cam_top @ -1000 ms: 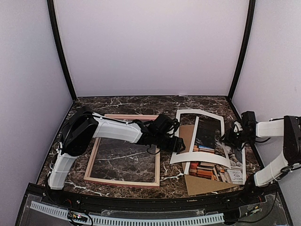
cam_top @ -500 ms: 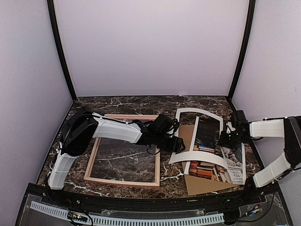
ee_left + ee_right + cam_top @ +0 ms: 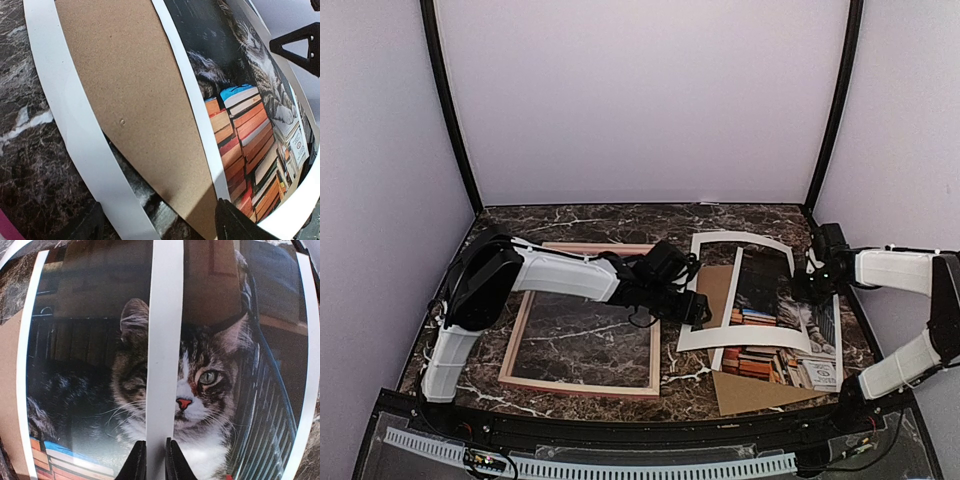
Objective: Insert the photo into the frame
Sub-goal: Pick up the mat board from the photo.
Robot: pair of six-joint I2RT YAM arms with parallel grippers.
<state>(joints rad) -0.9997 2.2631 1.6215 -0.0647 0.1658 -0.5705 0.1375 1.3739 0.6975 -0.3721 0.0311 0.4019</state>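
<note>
1. The frame is seen lying flat on the left of the dark marble table, and the marble is visible through its opening.
2. The photo is found outside the frame, on the right. It is laid on the brown backing board and partly covered by the white mat.
3. The left gripper is held at the mat's left rail. Its fingers are spread wide and nothing is clamped.
4. The right gripper is drawn in on the mat's right rail, which is between its closing fingertips where it crosses the cat's face.
</note>
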